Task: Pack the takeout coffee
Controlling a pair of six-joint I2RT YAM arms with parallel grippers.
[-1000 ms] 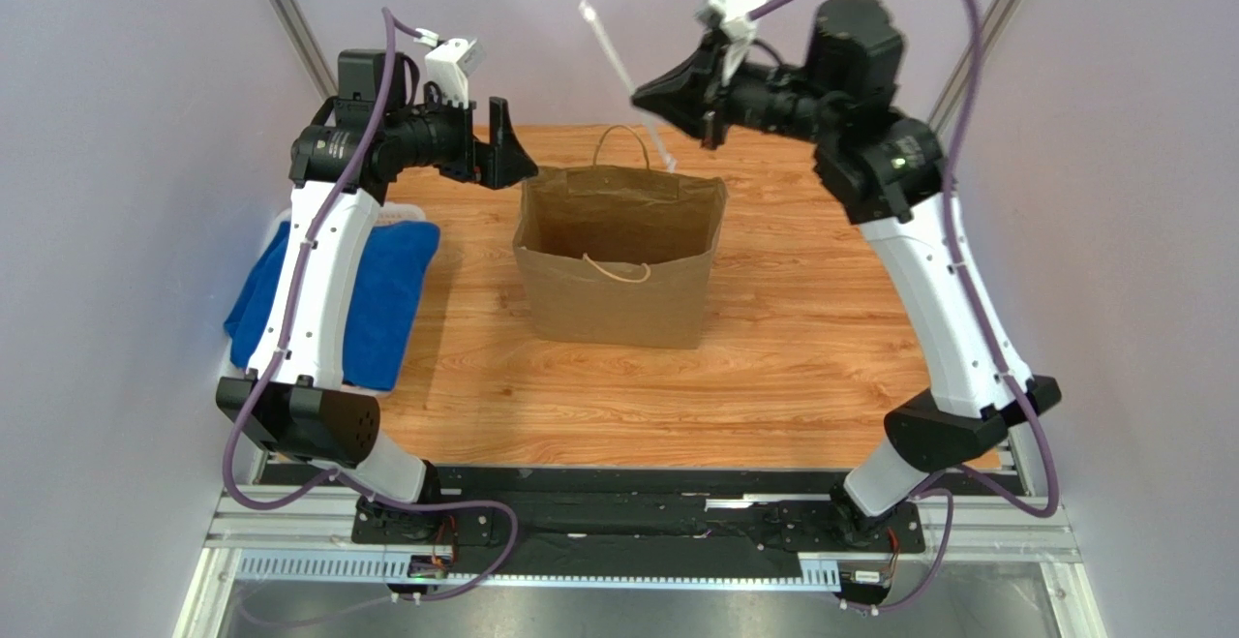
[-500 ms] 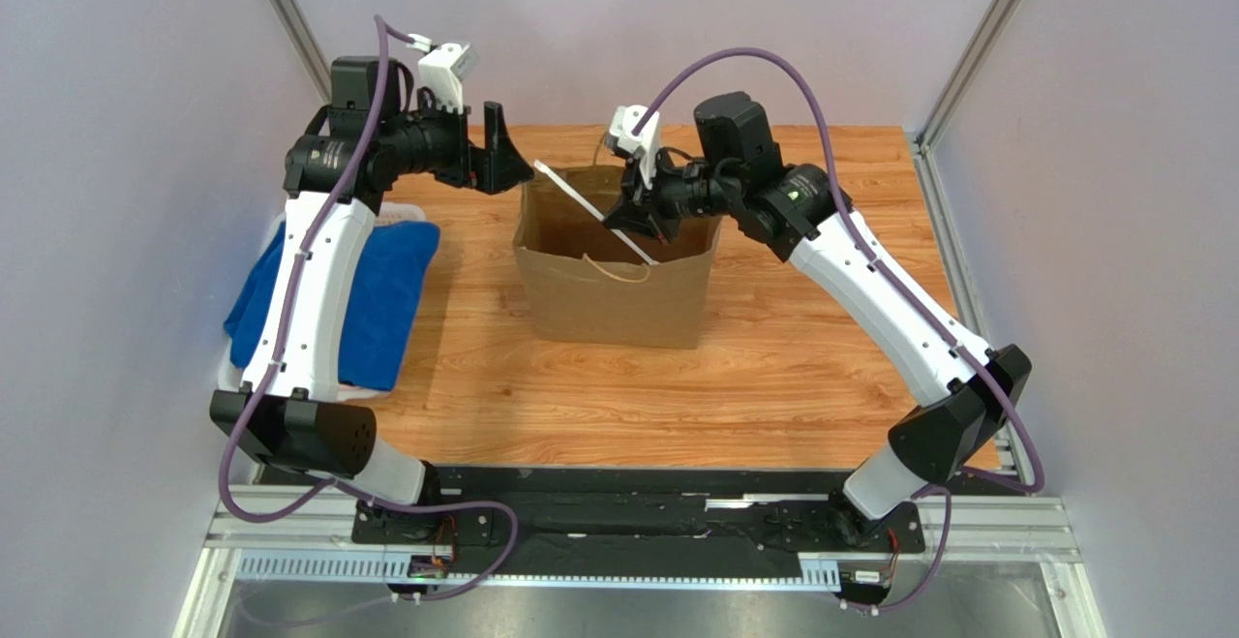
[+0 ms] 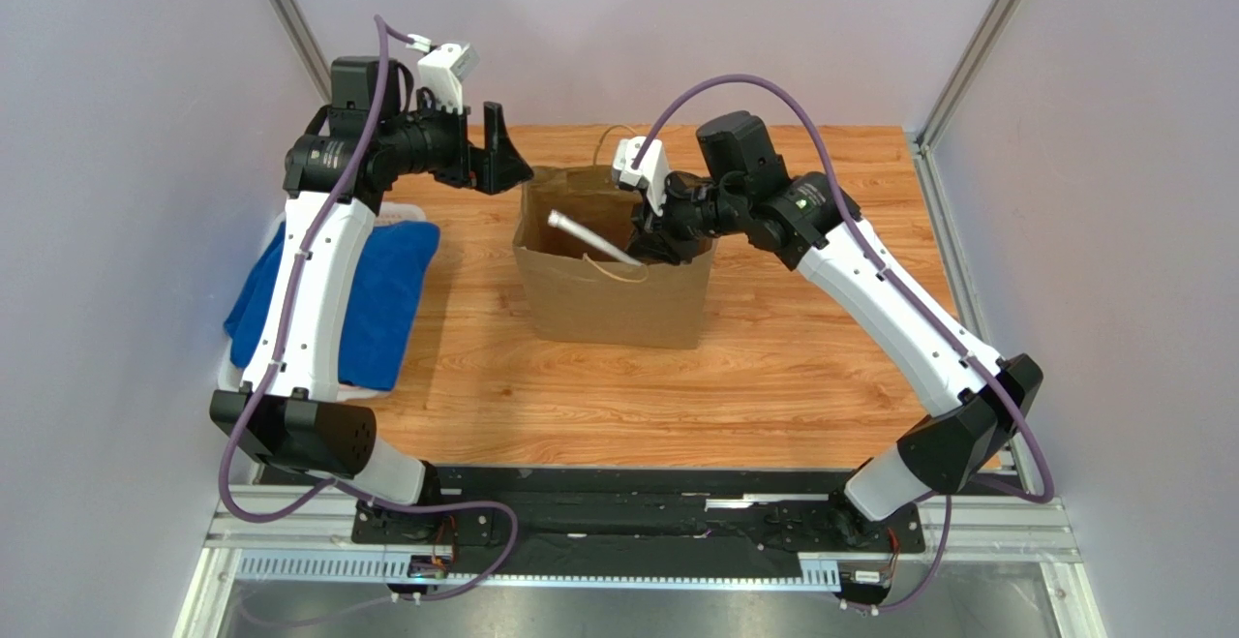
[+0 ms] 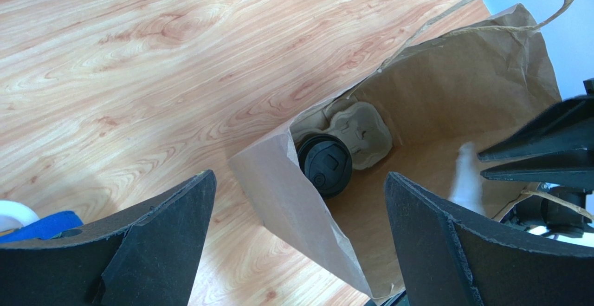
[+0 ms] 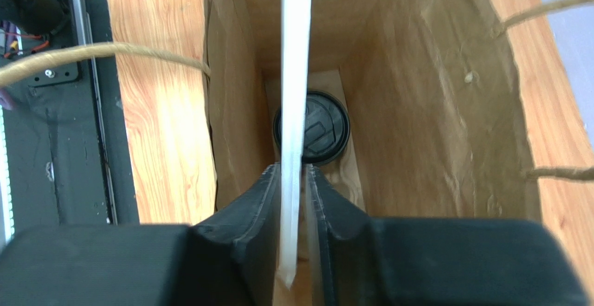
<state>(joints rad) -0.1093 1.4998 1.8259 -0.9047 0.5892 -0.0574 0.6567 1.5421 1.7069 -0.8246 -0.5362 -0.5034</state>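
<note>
The coffee, black lid on, sits in a pulp tray at the bottom of the open paper bag, so the main packing looks done. The right gripper reaches over the bag's mouth with a white straw between its narrow jaws, though whether they pinch it or stand just clear cannot be told. The left gripper hangs spread wide and empty beside the bag's rim; dropping in the straw seems all that remains.
</note>
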